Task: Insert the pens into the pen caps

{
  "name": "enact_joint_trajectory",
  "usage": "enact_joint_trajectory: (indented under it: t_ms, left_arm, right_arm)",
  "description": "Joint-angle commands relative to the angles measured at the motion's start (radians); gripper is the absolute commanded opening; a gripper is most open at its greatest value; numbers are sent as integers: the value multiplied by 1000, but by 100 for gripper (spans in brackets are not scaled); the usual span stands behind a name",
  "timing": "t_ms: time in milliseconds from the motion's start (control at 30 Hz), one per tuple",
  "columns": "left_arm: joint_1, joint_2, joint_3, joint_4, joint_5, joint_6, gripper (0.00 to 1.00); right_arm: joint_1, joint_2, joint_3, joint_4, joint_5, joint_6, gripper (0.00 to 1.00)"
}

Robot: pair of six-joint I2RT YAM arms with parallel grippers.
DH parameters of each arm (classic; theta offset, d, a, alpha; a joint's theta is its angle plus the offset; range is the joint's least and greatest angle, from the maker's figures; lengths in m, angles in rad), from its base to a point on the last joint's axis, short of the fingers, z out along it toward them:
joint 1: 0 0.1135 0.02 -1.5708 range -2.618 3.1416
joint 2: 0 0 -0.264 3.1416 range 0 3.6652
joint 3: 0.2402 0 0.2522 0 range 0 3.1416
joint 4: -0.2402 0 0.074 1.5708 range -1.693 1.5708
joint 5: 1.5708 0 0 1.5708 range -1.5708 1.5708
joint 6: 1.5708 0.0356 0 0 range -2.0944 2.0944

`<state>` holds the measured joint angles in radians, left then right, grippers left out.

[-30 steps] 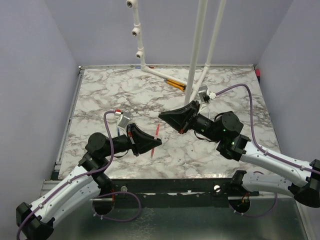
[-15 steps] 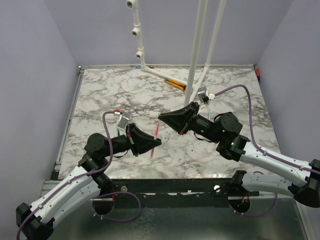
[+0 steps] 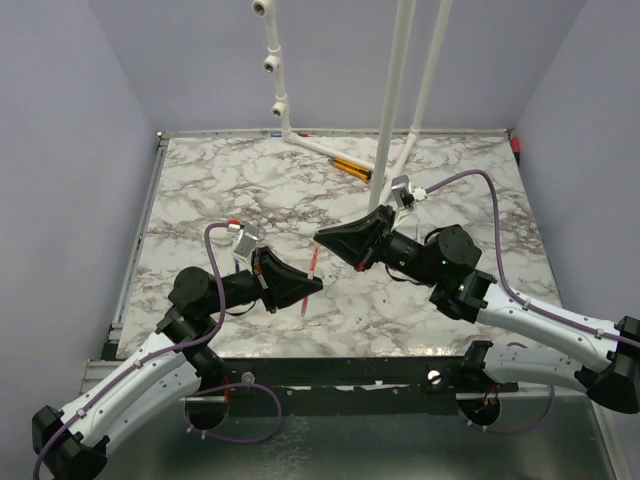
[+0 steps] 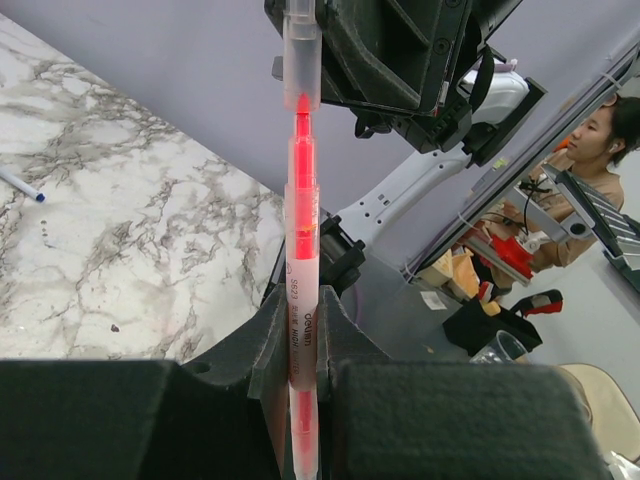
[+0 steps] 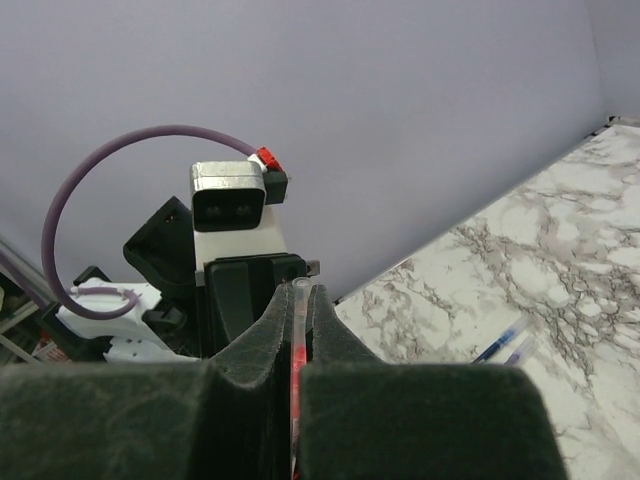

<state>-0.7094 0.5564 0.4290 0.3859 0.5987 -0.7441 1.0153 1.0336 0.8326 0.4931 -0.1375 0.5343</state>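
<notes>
From the near edge both arms reach inward and high, elbows bent, their wrists meeting over the middle of the marble table (image 3: 200, 190). The left gripper (image 3: 305, 285) points right and is clamped on the barrel of the pink-red pen (image 4: 301, 200), holding it clear of the surface with its tip aimed away from the near edge. Just beyond it, the right gripper (image 3: 325, 237) points left with its fingers pinched tight on the translucent pen cap (image 4: 300, 55). The pen's tip sits right at the cap's mouth. A blue pen (image 5: 505, 340) lies flat on the marble. At the far edge, orange-and-black sticks (image 3: 350, 167) lie by a white pipe frame (image 3: 395, 90), with lilac walls (image 3: 110, 80) all round.
</notes>
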Motion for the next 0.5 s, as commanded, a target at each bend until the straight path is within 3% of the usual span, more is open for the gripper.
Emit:
enact_joint_trajectory:
  t_ms: [0, 467]
  left_arm:
    - [-2, -4, -12, 33, 27, -2, 0]
    - [-2, -15, -13, 36, 1, 3, 0]
  right_arm:
    - [8, 2, -16, 27, -27, 6, 0]
    - [15, -7, -54, 46, -45, 37, 0]
